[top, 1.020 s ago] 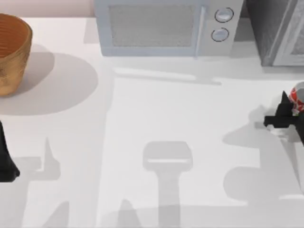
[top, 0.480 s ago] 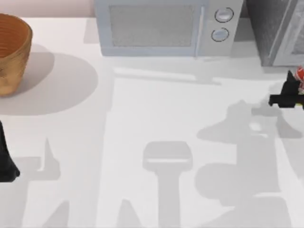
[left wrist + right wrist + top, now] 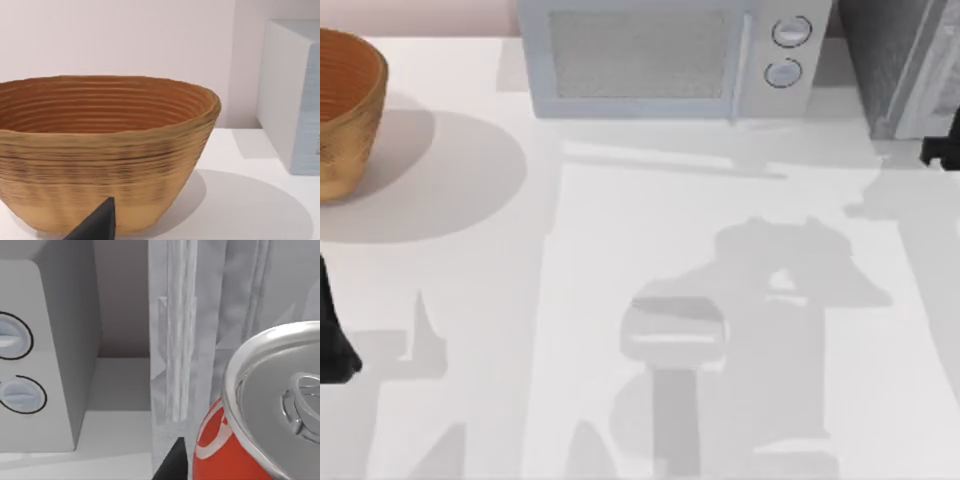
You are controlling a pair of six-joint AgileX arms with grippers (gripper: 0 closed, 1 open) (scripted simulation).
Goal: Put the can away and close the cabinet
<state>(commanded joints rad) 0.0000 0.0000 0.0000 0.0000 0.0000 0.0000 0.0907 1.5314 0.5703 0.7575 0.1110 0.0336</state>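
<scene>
Right gripper (image 3: 941,150) is judged clenched on the can (image 3: 260,415): in the right wrist view one dark finger (image 3: 171,467) is seen pressed to the can's red side, and the can is carried close under the wrist camera, tilted, with its silver top facing the lens. The opposite finger is hidden behind the can.

In the top view the right gripper is placed at the table's far right edge, just in front of the grey cabinet (image 3: 900,60). In the right wrist view the cabinet (image 3: 180,340) is seen just beyond the can, with a pale vertical panel edge that is taken to be the opened door. The microwave (image 3: 40,365) with its two round knobs is seen beside it; in the top view the microwave (image 3: 670,60) stands at the back middle.

Handling: the can is judged light, rigid but thin-walled, smooth and a bit slippery. A side grasp on the mid label is best; hard squeezing is to be avoided, as dents are likely. It should be set down upright, or it could roll.

Task stage is judged as carry-in: the can is not yet put inside and the door is not yet closed.

Left gripper (image 3: 335,340) is parked at the left edge, near the wooden bowl (image 3: 345,110); its state cannot be told. The ribbed bowl (image 3: 100,150) is seen close up in the left wrist view.
</scene>
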